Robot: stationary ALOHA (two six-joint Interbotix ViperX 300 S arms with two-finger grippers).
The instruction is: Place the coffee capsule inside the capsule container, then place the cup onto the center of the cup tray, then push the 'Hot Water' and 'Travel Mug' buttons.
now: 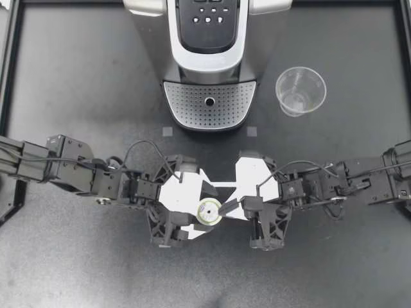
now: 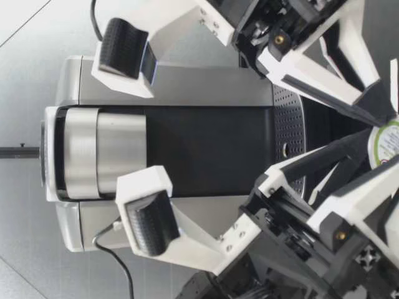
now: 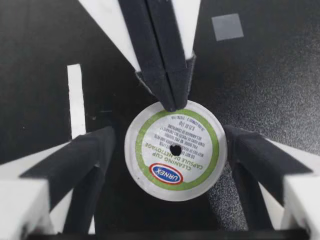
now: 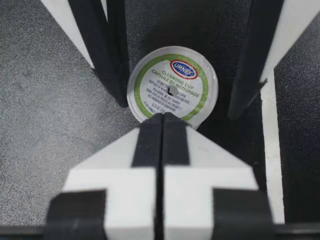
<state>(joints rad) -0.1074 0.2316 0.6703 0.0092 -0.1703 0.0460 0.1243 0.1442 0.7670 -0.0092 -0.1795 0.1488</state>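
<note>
Lying inside spread left gripper (image 1: 205,213), coffee capsule (image 1: 209,212), right gripper (image 1: 224,208) touching rim.

Green-ringed white capsule (image 3: 175,150); silver dotted cup tray (image 1: 192,109).

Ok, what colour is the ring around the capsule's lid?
Green ring on the white capsule lid; best in the left wrist view.

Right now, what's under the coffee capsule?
The coffee capsule shows only its foil lid, facing up between my left gripper's open fingers, my right gripper's shut tips at its rim. Dark table surrounds it; its body and anything beneath are covered.
</note>
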